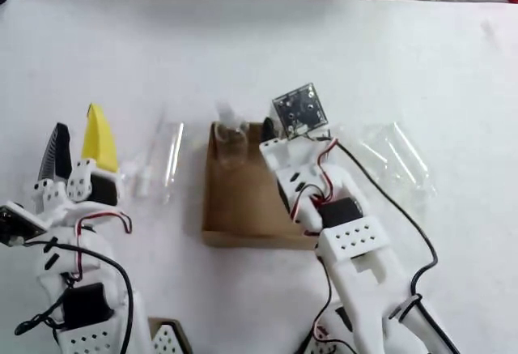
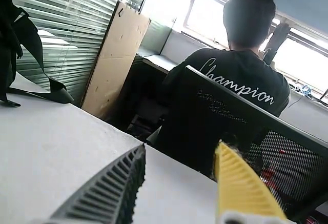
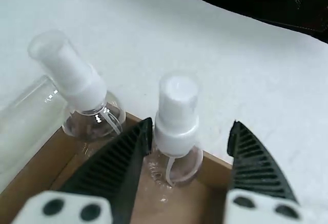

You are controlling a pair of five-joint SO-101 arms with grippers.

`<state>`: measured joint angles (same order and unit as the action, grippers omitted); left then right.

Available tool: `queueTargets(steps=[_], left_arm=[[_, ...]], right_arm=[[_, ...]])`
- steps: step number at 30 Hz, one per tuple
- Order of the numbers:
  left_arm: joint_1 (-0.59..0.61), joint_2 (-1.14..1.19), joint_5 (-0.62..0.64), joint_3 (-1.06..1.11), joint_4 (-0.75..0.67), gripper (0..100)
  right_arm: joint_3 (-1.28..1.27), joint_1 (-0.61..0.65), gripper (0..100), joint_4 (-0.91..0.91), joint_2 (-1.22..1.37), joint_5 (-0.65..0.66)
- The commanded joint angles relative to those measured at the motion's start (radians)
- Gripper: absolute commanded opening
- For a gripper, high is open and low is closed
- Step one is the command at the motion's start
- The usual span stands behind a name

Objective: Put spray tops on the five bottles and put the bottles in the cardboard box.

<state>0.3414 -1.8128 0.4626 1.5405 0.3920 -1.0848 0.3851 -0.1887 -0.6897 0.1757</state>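
Observation:
The cardboard box (image 1: 243, 200) lies in the middle of the table. Two clear bottles with white spray tops stand inside along its far wall. My right gripper (image 3: 192, 124) is open, its black fingers on either side of one of them (image 3: 177, 131), apart from it. The other capped bottle (image 3: 84, 98) stands beside it in the box corner. A clear bottle (image 1: 164, 159) lies on the table between the box and my left gripper (image 1: 78, 123). That gripper is open and holds nothing between its black finger (image 2: 113, 193) and yellow finger (image 2: 241, 188).
More clear bottles (image 1: 396, 159) lie on the table to the right of the box, next to the right arm (image 1: 348, 236). The near half of the box floor is bare. White table stretches beyond the box to the far edge.

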Motion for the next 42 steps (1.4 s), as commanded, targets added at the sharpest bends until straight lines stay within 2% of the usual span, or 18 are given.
queueTargets(steps=[1, 6, 14, 18, 23, 26, 29, 33, 36, 40, 42], left_arm=[[-0.01, -0.013, 0.006, -0.005, -0.025, 21], [-0.012, -0.013, 0.006, -0.005, -0.025, 21], [-0.012, -0.013, 0.006, -0.005, -0.025, 21], [-0.012, -0.013, 0.006, -0.005, -0.025, 21], [-0.012, -0.013, 0.006, -0.003, -0.025, 21], [-0.012, -0.013, 0.006, -0.003, -0.025, 21], [-0.038, -0.013, -0.015, -0.003, -0.025, 21], [-0.116, -0.013, -0.126, 0.003, -0.025, 21], [-0.128, -0.012, -0.144, 0.005, -0.025, 21], [-0.128, -0.012, -0.147, 0.002, -0.014, 20], [-0.13, -0.012, -0.149, -0.02, 0.032, 16]], right_arm=[[0.012, 0.022, 20.9, -0.004, -0.013, 0.006], [0.018, 0.068, 28.3, -0.048, -0.071, 0.006], [0.011, 0.042, 28.9, -0.171, -0.251, 0.008], [0.011, -0.024, 28.8, -0.226, -0.38, 0.008], [0.018, -0.188, 28.6, -0.308, -0.599, 0.0], [0.018, -0.331, 23.8, -0.306, -0.639, -0.117], [0.028, -0.415, 21.7, -0.265, -0.561, -0.186], [0.092, -0.429, 23.8, -0.197, -0.32, -0.192], [0.158, -0.432, 23.8, -0.17, -0.117, -0.207], [0.227, -0.501, 23.8, -0.131, 0.076, -0.338], [0.236, -0.529, 23.8, -0.099, 0.127, -0.384]])
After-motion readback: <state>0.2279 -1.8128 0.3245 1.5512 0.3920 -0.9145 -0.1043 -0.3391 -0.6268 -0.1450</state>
